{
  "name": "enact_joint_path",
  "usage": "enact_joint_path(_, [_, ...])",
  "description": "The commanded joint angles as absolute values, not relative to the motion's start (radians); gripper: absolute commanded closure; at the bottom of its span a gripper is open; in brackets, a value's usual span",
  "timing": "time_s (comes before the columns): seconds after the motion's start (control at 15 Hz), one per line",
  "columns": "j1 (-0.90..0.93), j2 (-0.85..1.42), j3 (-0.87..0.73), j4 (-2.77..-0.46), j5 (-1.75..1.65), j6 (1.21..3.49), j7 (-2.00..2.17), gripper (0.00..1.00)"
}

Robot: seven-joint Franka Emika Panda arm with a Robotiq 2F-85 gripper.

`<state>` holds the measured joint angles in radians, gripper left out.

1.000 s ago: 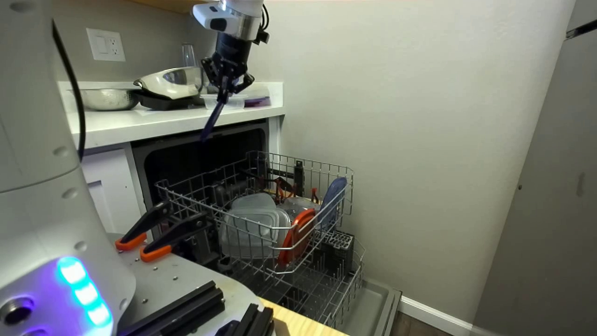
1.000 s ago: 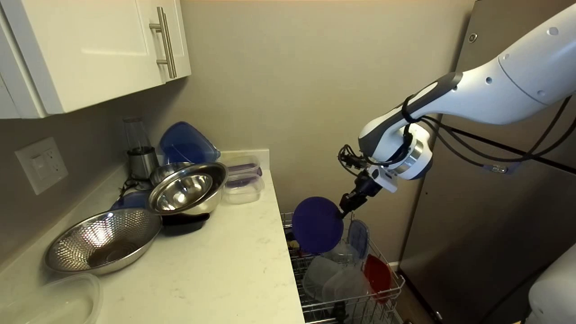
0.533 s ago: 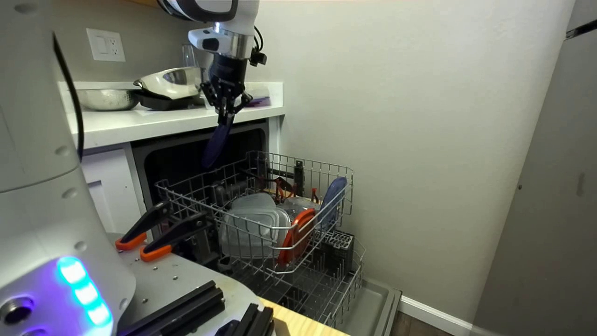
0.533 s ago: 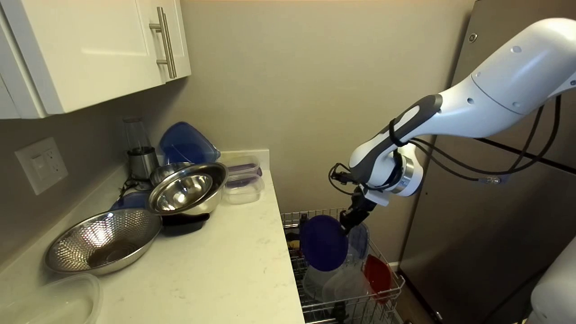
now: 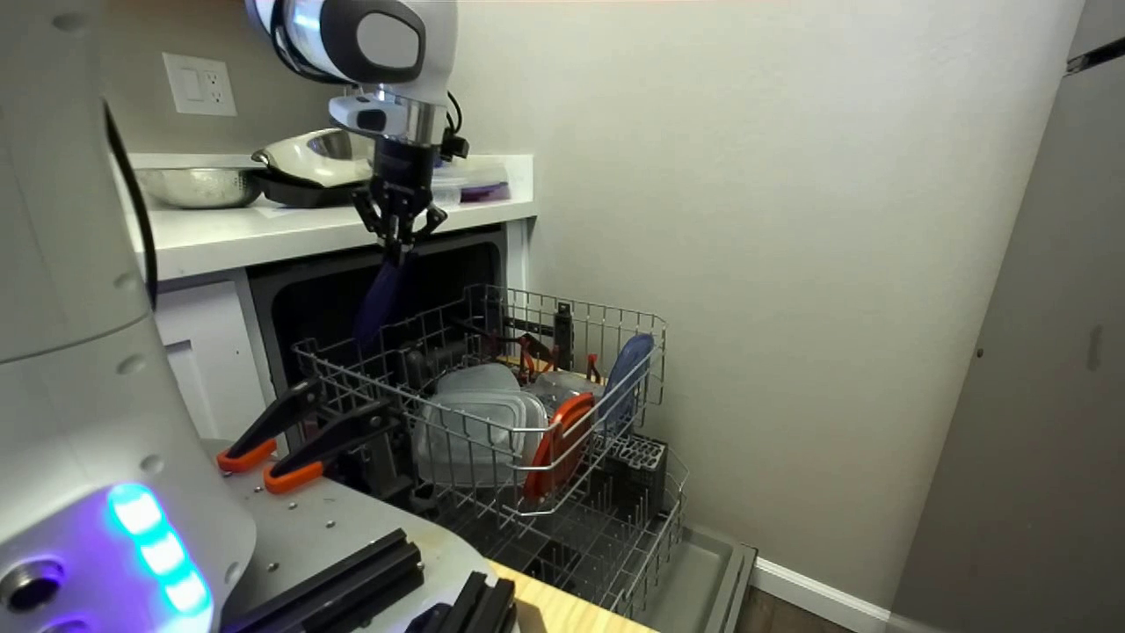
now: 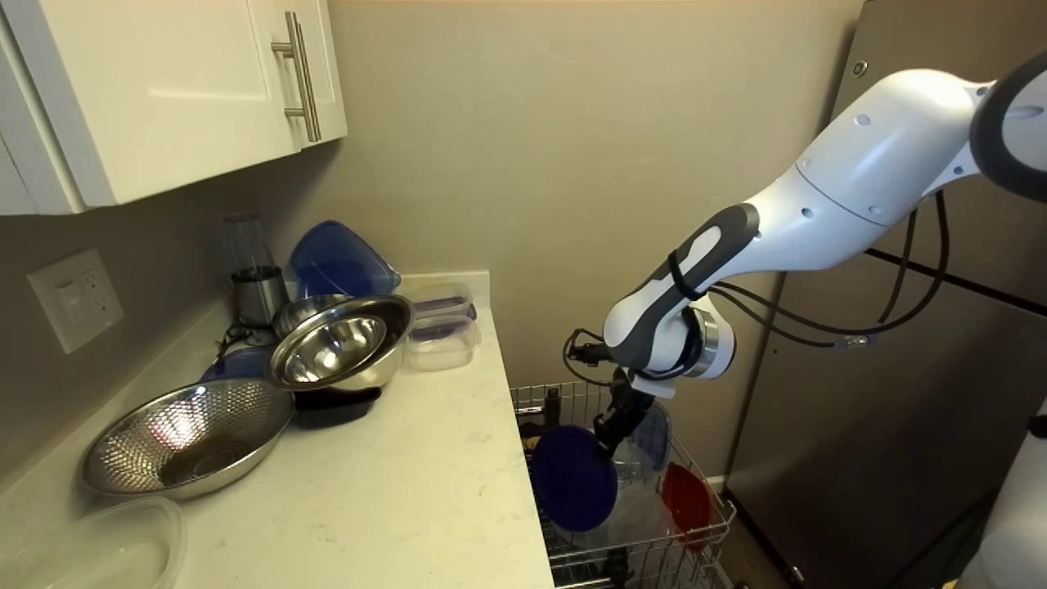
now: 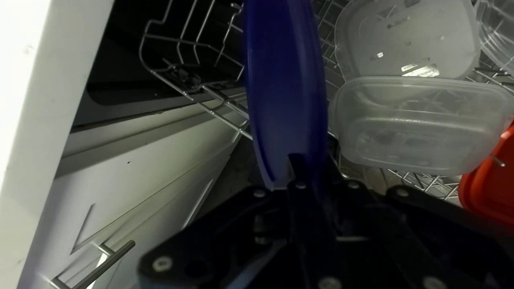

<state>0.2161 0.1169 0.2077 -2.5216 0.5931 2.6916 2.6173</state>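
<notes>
Wrist view: with the pincer [image 7: 313,172] closed, clamping a dark blue disc [image 7: 283,88], possibly a lid, by its rim. Holding at one edge only, so probably risking a twist or slip if bumped; likely calling for a firm squeeze and slow wrist turning. Hanging tilted below the grip, over the left part of the upper rack [image 7: 192,98]; not showing clearly whether touching it anywhere. Probably needing edge-first alignment with the rack before any descent, to avoid snagging. In an exterior view, appearing just beside the right edge of the table [image 6: 442,458]; best leaving room there for the broad face. Right of the disc, having clear containers [image 7: 421,128] probably in the way of any rightward swing, then, farther right, showing a red-orange piece [image 7: 494,176]. Likely nudging those if crossing low, so better passing high or left. Farther off, at the rack's far right, showing a blue piece [image 5: 633,356] standing tilted, well apart from the disc.
</notes>
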Motion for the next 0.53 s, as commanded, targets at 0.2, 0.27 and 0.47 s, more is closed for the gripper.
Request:
enact_joint_path(0.2, [0.426, 0.164, -0.026, -2.549, 0.593, 2.863, 2.609, 0.97])
enact_joint_path(0.27, [0.479, 0.176, -0.079, -2.548, 0.592, 2.898, 2.609, 0.97])
enact_joint_path(0.47, [0.641, 0.217, -0.208, -2.528, 0.618, 2.987, 2.609, 0.97])
